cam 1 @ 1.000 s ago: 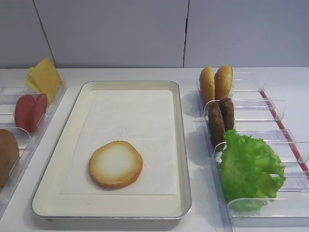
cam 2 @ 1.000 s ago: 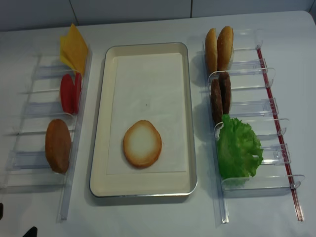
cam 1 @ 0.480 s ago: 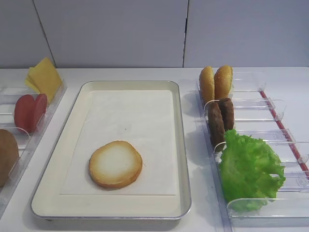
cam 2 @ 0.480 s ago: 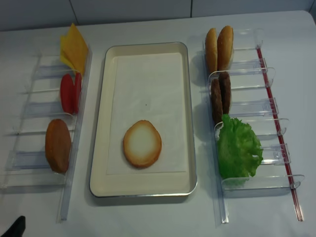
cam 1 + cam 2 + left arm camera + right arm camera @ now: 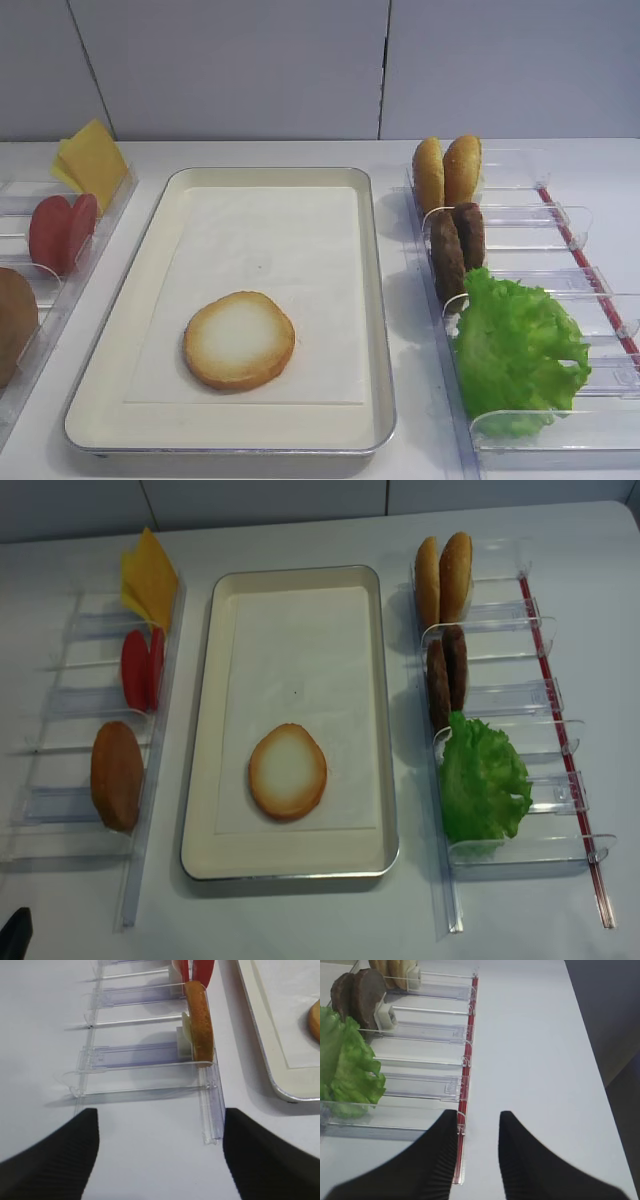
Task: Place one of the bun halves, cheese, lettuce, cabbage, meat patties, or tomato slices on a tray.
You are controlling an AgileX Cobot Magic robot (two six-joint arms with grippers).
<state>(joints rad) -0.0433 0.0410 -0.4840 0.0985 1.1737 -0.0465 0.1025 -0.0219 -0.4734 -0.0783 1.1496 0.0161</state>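
A round bun half (image 5: pixel 239 340) lies flat, pale cut face up, on the white paper liner of the cream tray (image 5: pixel 152 245), toward the tray's near end. To the left of the tray a clear plastic bin (image 5: pixel 60 810) holds yellow cheese slices (image 5: pixel 150 578) at the far end, red tomato slices (image 5: pixel 142 668) in the middle, and a darker brown domed bun (image 5: pixel 117 775) nearest the camera. To the right another clear bin (image 5: pixel 520 700) holds two upright golden buns (image 5: pixel 444 572), then two dark meat patties (image 5: pixel 447 676), then the frilly green lettuce (image 5: pixel 483 785).

The left gripper (image 5: pixel 160 1130) hangs above the white table (image 5: pixel 45 1035) just short of the left bin's near end, its fingers spread wide and holding nothing. The right gripper (image 5: pixel 477 1125) hovers over the near end of the right bin, by its red edge strip; its fingers stand narrowly apart with nothing between them.
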